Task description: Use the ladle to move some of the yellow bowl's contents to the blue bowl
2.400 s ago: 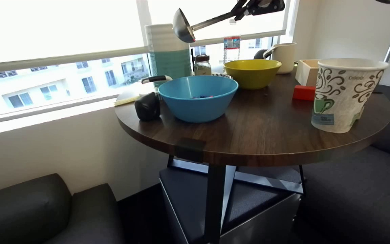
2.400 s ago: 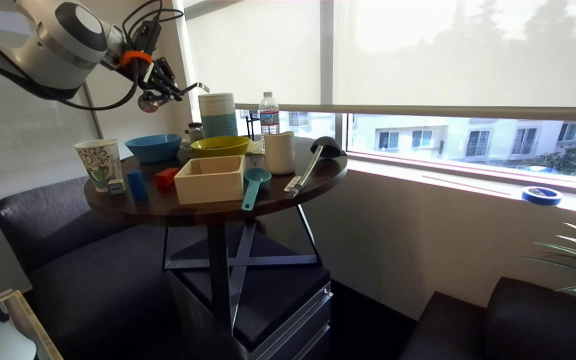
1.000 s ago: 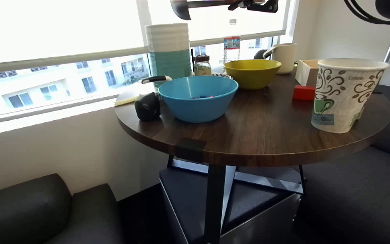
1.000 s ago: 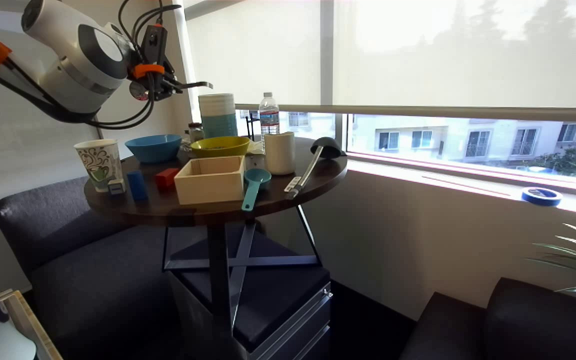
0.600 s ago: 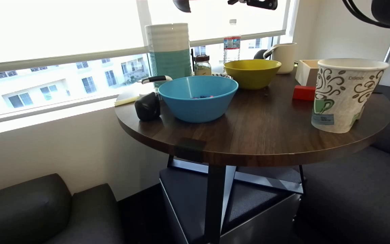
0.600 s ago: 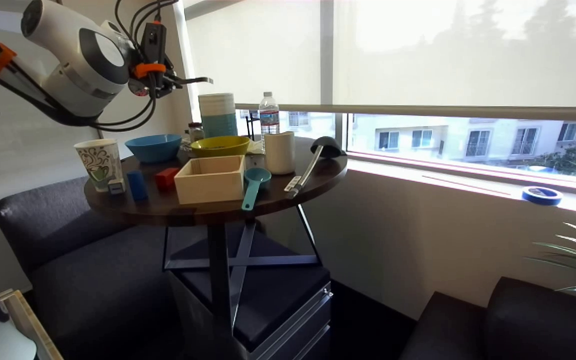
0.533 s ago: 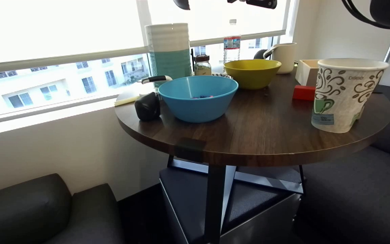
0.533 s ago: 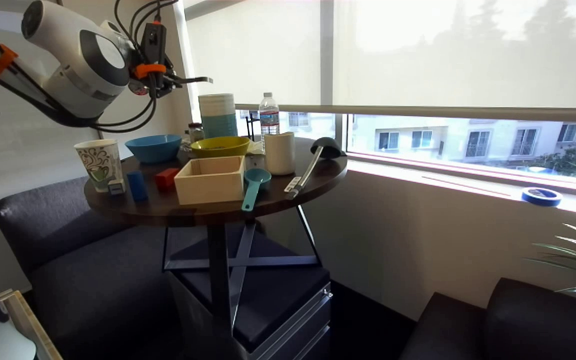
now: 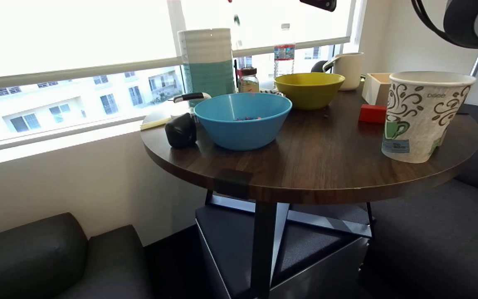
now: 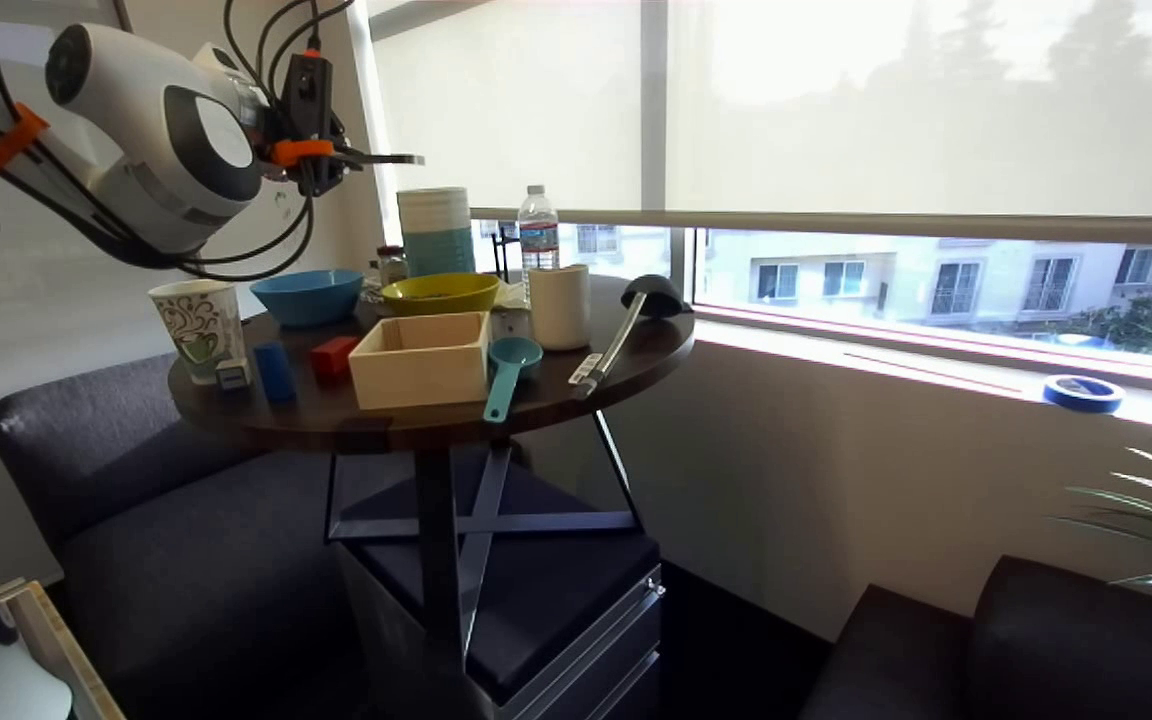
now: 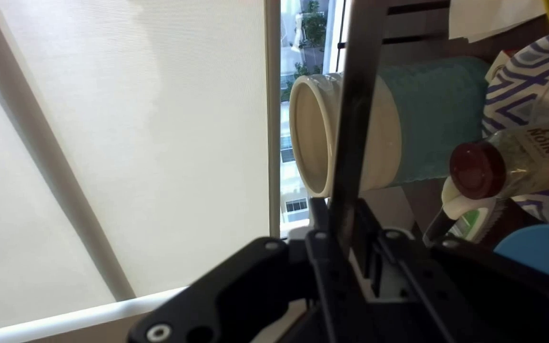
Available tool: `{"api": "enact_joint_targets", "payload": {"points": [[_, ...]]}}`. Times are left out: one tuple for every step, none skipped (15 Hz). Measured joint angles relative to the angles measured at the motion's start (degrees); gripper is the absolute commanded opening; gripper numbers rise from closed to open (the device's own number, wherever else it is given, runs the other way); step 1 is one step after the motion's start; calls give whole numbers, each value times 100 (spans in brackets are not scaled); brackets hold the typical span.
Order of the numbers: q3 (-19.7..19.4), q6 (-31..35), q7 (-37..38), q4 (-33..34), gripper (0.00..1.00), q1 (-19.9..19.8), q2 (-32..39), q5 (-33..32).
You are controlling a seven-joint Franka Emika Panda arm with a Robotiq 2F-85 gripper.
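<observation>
1. Claw (image 11: 342, 224) — jaws drawn together on the handle of the ladle (image 11: 358, 100), as the wrist view shows.
2. The ladle is held high above the bench (image 9: 326, 166); in an exterior view its handle juts out past the claw, roughly level. Its cup cannot be made out.
3. Blue bowl (image 9: 243, 135), upright on the bench, with red and dark bits (image 9: 248, 118) lying inside. In an exterior view a few small specks (image 9: 236, 19) show in the air above it.
4. Yellow bowl (image 9: 309, 93), upright, near the blue bowl but apart from it — small contents (image 10: 436, 295) show within in an exterior view.
5. Vase (image 9: 208, 72), tall, cream over teal, standing behind the blue bowl in an exterior view; near it a jar (image 11: 517, 159) with a dark red lid, labelled "ONION SALT".
6. Paper cup (image 9: 425, 116), patterned, upright near the bench's edge, with a red block (image 9: 372, 113) near it.
7. Wooden box (image 10: 421, 370), pale, with a teal scoop (image 10: 506, 375) beside it.
</observation>
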Motion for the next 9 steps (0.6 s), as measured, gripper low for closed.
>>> {"api": "enact_joint_targets", "payload": {"points": [[28,71,-20,-18,4,-16,30,50],[53,132,-33,-36,4,-30,60,89],[77,179,-49,-53,4,-44,87,125],[101,225,-70,-68,4,-56,112,174],[123,302,-118,-77,4,-66,139,240],[139,382,-164,-79,4,-74,163,299],[152,450,-215,-79,4,-79,185,353],[166,519,-253,-79,4,-84,206,407],[178,575,-288,-79,4,-87,222,453]]}}
